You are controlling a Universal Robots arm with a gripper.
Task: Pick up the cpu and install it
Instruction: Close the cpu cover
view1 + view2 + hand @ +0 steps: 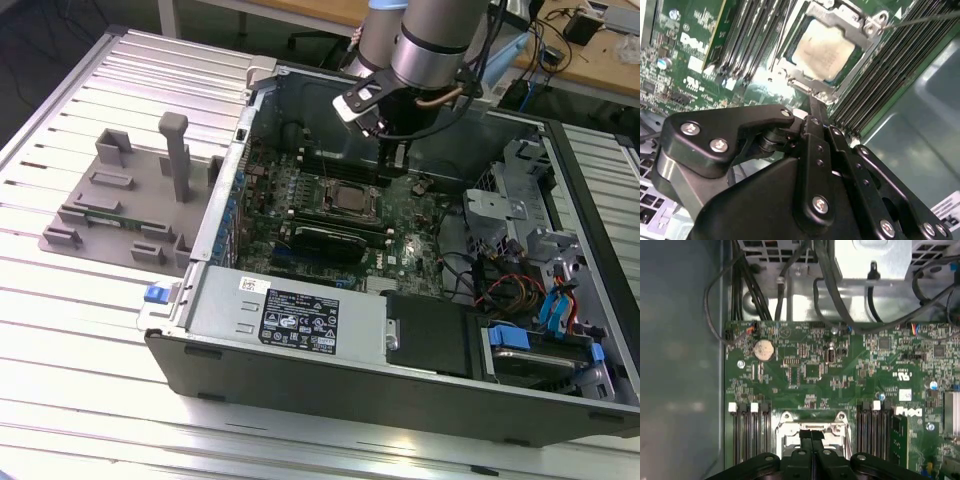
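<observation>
Ribbed silver metal panels form the table [90,330] that fills most of the exterior view. A wooden bench [600,70] strewn with wires crosses the upper right corner. At the exterior view's left, a grey moulded fixture [130,205] with an upright post lies flat on the panels.

An open computer case [300,385] lies on its side across the middle and right of the frame, its dark wall towards the lower edge. Inside it are a green motherboard [410,250], a grey power supply box [290,315] with a label along the near wall, and a metal drive cage [530,190] with coloured wires at the right. The first wrist view shows a round coin cell [764,349] on the board and dark cables [830,285] running over the bare metal beyond it.

The cpu [822,47] lies flat in its socket near the middle of the board, its pale metal top showing through the metal socket frame [860,37], with rows of black memory slots [890,75] on either side. The gripper [398,158] hangs from the arm at the top centre of the exterior view, over the board just beside the socket. Its fingers [807,437] are pressed together, with nothing visible between them. Whether the tips touch the frame cannot be told.
</observation>
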